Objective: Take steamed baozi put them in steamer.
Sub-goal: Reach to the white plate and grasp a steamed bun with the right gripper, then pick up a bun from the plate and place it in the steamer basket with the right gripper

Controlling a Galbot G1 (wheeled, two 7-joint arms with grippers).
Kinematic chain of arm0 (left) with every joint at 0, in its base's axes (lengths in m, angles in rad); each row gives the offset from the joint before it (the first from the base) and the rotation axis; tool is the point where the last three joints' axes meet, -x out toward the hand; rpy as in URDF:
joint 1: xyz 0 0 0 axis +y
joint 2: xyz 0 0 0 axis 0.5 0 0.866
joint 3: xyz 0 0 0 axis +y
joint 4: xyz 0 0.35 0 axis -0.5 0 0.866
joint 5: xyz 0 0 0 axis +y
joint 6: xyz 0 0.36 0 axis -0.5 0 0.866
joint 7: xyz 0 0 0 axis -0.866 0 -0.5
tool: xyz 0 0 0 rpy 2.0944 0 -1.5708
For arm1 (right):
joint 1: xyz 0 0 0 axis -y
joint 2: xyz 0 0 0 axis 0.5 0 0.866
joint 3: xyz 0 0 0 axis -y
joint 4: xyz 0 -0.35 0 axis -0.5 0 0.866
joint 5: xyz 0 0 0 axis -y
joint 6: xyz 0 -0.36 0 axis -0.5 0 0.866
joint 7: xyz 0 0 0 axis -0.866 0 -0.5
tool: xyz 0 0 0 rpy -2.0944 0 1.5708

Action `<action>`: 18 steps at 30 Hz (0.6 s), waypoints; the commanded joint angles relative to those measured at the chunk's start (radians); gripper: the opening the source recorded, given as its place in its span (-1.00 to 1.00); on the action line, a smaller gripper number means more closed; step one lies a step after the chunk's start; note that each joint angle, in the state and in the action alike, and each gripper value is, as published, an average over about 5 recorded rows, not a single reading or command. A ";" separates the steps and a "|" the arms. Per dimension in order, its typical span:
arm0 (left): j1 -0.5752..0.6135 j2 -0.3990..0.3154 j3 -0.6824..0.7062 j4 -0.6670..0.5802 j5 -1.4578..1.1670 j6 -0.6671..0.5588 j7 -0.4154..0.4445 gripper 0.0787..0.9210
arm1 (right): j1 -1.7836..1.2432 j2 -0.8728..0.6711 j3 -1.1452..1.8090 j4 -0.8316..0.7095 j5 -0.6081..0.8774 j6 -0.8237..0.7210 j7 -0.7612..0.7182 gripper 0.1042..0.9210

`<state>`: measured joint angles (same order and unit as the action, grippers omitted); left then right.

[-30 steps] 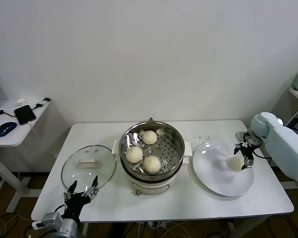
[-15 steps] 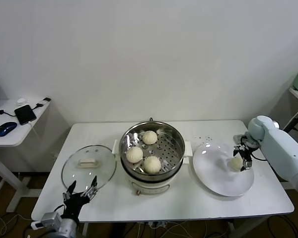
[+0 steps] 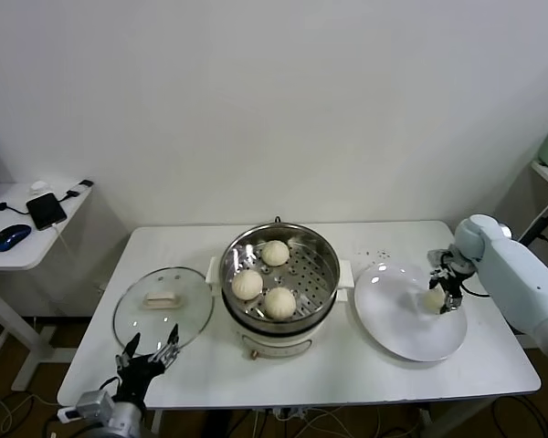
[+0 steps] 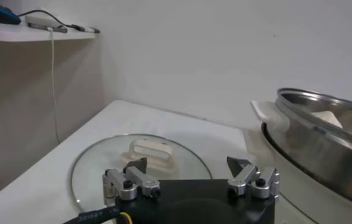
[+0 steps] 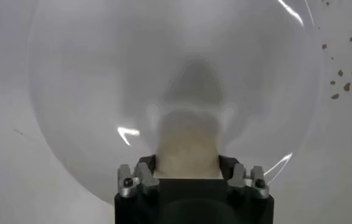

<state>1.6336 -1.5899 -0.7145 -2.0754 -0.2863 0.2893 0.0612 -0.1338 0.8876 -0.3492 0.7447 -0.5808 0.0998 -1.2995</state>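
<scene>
One steamed baozi [image 3: 432, 298] lies on the white plate [image 3: 393, 330] at the right. My right gripper [image 3: 441, 293] is down over it, and in the right wrist view its dark fingers stand on both sides of the cream bun [image 5: 188, 137], but it is not yet shut on it. The bun still rests on the plate [image 5: 90, 91]. The steel steamer [image 3: 326, 266] stands at the table's middle with three baozi [image 3: 279, 302] on its perforated tray. My left gripper [image 3: 152, 352] waits open at the front left edge, just short of the glass lid [image 3: 187, 321].
The glass lid [image 4: 96, 173] with its cream handle lies flat left of the steamer [image 4: 321, 152], right before the left gripper [image 4: 188, 165]. Brown crumbs dot the table behind the plate. A side desk with a phone and mouse stands at the far left.
The right arm has drawn in a little over the plate and its jaws have begun to close on the bun. The left arm and the buns in the steamer have not moved.
</scene>
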 commanded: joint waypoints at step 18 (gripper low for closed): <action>-0.028 0.007 0.010 -0.009 0.122 -0.016 -0.010 0.77 | 0.637 -0.119 -0.662 0.402 0.722 -0.413 -0.086 -0.11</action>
<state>1.6122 -1.5883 -0.7064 -2.0722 -0.2334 0.2779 0.0531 0.1202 0.7923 -0.6221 0.9510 -0.2487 -0.1039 -1.3680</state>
